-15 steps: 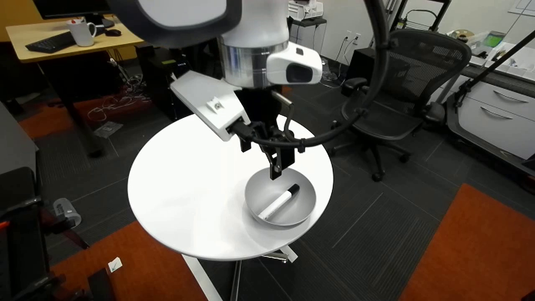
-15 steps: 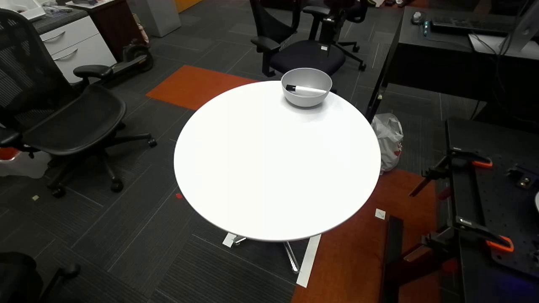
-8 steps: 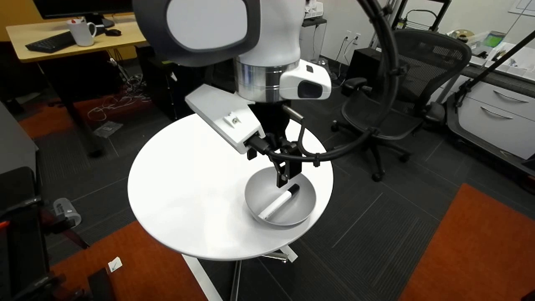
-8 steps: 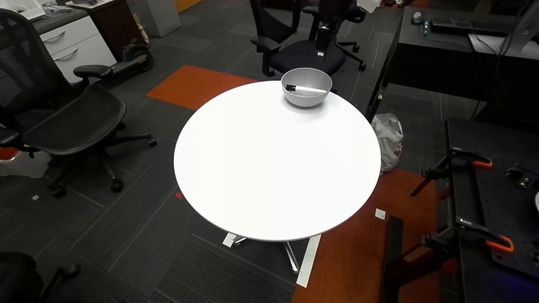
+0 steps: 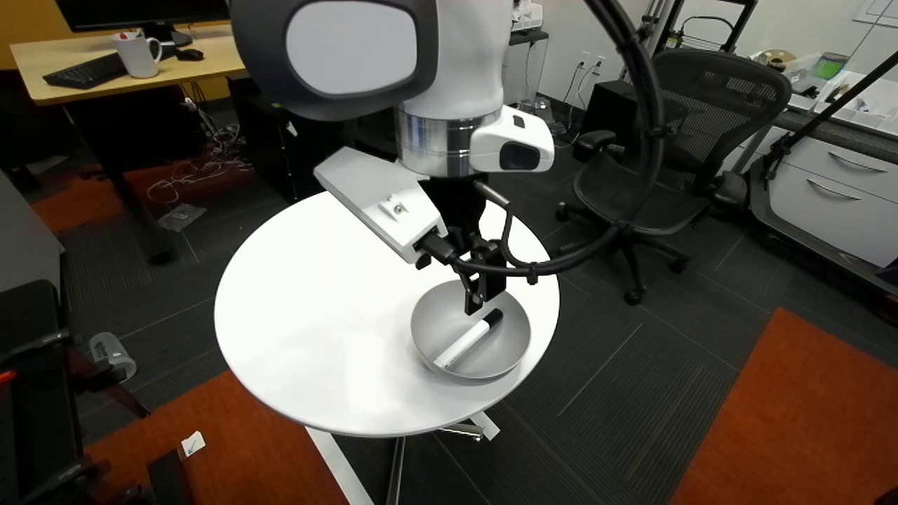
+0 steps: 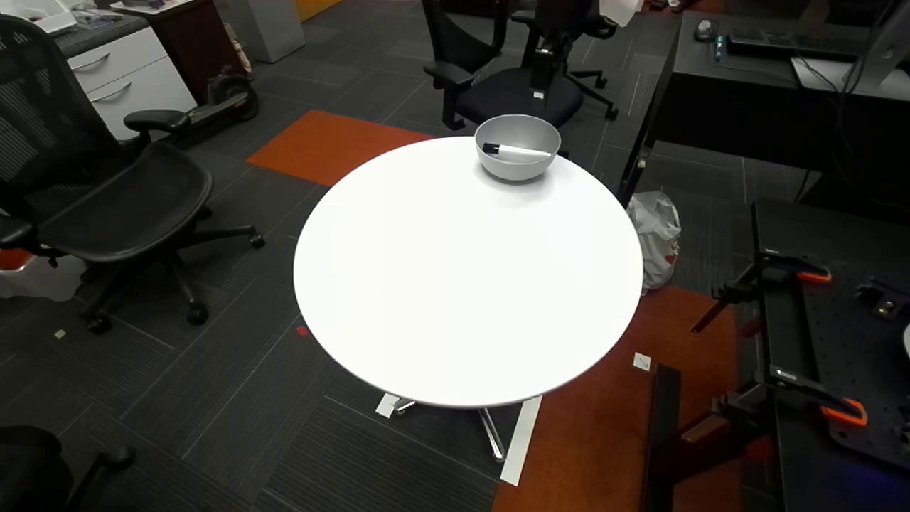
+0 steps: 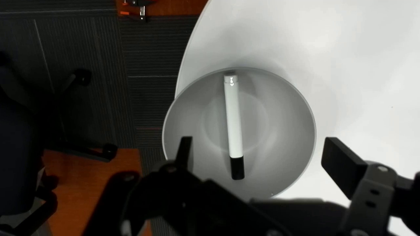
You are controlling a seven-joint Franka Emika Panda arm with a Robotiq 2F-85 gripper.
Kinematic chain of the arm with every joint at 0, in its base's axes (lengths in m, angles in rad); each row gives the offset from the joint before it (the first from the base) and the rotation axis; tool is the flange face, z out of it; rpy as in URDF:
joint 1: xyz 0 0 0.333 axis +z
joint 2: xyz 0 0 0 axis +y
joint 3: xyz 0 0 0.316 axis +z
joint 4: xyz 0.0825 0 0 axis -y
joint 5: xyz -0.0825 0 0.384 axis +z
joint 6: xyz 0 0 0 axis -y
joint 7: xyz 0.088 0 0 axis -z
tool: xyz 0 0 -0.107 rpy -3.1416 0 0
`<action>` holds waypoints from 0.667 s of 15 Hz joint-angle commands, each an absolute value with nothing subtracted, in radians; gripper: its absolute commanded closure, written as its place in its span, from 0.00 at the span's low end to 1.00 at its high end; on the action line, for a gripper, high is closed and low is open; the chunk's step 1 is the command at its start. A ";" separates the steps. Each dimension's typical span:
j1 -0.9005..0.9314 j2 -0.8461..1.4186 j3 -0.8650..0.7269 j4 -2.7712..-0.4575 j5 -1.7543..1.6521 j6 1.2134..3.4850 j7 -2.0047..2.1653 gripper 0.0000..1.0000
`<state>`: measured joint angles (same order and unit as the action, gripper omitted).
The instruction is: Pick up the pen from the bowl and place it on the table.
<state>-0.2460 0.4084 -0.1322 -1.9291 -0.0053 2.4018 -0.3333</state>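
The pen point(image 5: 466, 345), white with a black cap, lies tilted inside the grey bowl point(image 5: 506, 344). It also shows in the wrist view point(image 7: 234, 121), black cap towards the gripper, and in an exterior view point(image 6: 525, 152). The bowl point(image 7: 282, 121) stands near the edge of the round white table point(image 5: 316, 315). My gripper point(image 7: 257, 146) is open and empty above the bowl. In the wrist view its left finger overlaps the bowl and its right finger is over the table point(image 7: 364, 65); the pen lies between, closer to the left finger. The gripper point(image 5: 449, 284) is partly hidden by cables in an exterior view.
A black mesh chair point(image 5: 673, 147) stands beside the table. Another dark chair point(image 6: 522, 96) is behind the bowl. A black bench with orange-tipped clamps point(image 6: 846, 412) stands near the table. A wooden desk point(image 5: 42, 56) holds a mug and keyboard.
The gripper has moved down and closer to the bowl, mostly in the first half second, with only a slight shift since. Pen and bowl have not moved.
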 commanded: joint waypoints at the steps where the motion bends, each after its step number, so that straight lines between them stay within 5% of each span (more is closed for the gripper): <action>1: -0.277 0.452 -0.101 -1.893 0.023 2.425 -0.384 0.00; 10: -0.326 0.576 -0.065 -1.786 0.047 2.409 -0.424 0.00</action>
<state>-0.2937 0.5286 -0.0962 -1.8462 0.0158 2.4142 -0.3757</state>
